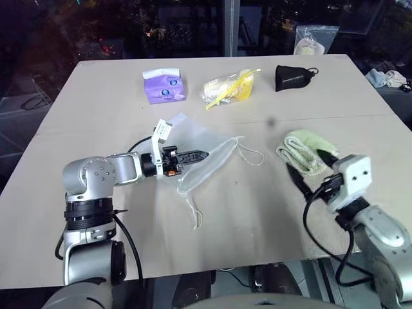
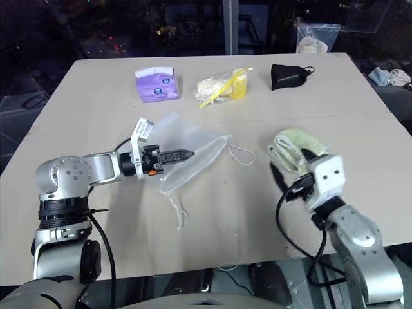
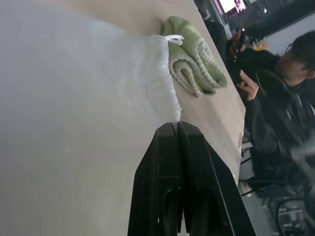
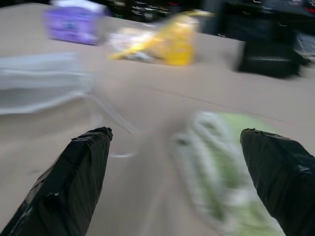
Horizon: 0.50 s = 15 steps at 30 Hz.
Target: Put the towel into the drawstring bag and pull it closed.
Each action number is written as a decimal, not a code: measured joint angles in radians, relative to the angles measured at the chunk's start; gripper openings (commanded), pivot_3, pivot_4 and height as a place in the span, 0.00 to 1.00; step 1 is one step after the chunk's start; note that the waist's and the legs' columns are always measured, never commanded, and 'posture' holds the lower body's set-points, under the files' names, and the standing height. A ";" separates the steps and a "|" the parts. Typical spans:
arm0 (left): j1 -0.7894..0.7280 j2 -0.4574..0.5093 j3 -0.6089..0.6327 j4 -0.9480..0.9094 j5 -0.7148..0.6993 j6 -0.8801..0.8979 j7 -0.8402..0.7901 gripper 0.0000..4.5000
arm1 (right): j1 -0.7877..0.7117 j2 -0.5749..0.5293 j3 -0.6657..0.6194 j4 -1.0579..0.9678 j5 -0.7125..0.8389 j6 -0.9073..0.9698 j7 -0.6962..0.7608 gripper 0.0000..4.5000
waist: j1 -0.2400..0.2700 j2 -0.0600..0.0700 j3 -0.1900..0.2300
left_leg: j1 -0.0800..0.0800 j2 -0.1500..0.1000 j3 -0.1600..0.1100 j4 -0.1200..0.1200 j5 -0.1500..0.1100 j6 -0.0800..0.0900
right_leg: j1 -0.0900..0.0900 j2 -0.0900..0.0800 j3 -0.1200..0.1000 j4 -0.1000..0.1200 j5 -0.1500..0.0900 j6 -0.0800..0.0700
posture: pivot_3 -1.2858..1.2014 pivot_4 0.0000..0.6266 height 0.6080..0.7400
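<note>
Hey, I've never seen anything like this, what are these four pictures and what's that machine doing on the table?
It's a two-armed robot. Two pictures look down from its head; the other two are taken from its wrists. Its left pincer is shut on the drawstring bag, a white mesh pouch. Its right pincer is open beside the towel, which lies apart from the bag on the table. Further back lie a purple tissue pack, a yellow packet and a black pouch. A person sits nearby.

no readable text, purple tissue pack (image 1: 164, 87) print and black pouch (image 1: 291, 76) logo too small
</note>
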 measured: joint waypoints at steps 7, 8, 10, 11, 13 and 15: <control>0.031 -0.062 0.000 -0.050 -0.001 -0.031 0.071 0.01 | -0.303 -0.140 -0.114 0.373 0.093 0.161 0.013 1.00 | 0.000 0.001 0.000 | 0.000 -0.003 0.004 -0.001 0.000 0.000 | 0.000 -0.001 0.001 0.000 0.000 -0.001 | 0.52 0.24 1.00; 0.034 -0.065 0.000 -0.053 -0.001 -0.034 0.075 0.01 | -0.324 -0.160 -0.103 0.417 0.089 0.163 0.026 1.00 | 0.001 0.001 0.000 | 0.000 -0.003 0.004 -0.001 0.000 0.000 | 0.000 0.000 0.001 0.000 0.000 -0.001 | 0.52 0.24 1.00; 0.043 -0.082 0.000 -0.065 0.000 -0.049 0.093 0.01 | -0.416 -0.231 -0.039 0.596 0.080 0.184 0.121 1.00 | -0.002 0.001 0.001 | 0.000 -0.003 0.006 -0.002 0.000 0.000 | 0.000 0.000 0.001 -0.001 0.000 -0.001 | 0.52 0.24 1.00; 0.043 -0.092 -0.002 -0.068 0.000 -0.054 0.100 0.01 | -0.459 -0.267 0.017 0.688 0.055 0.176 0.180 1.00 | -0.003 0.001 0.001 | 0.000 -0.003 0.006 -0.002 0.000 0.000 | -0.001 0.000 0.001 -0.001 0.000 -0.001 | 0.52 0.24 1.00; 0.043 -0.106 -0.002 -0.072 -0.001 -0.064 0.115 0.01 | -0.514 -0.328 0.136 0.848 -0.009 0.129 0.304 1.00 | -0.003 0.001 0.001 | 0.000 -0.003 0.005 -0.003 0.000 0.000 | 0.000 0.000 -0.001 -0.001 0.000 -0.001 | 0.52 0.24 1.00; 0.044 -0.107 0.000 -0.074 -0.001 -0.069 0.125 0.01 | -0.574 -0.344 0.187 0.953 -0.048 0.075 0.393 1.00 | -0.004 0.001 0.001 | 0.000 -0.003 0.005 -0.003 0.000 0.000 | 0.000 0.000 -0.001 -0.001 0.000 0.000 | 0.52 0.24 1.00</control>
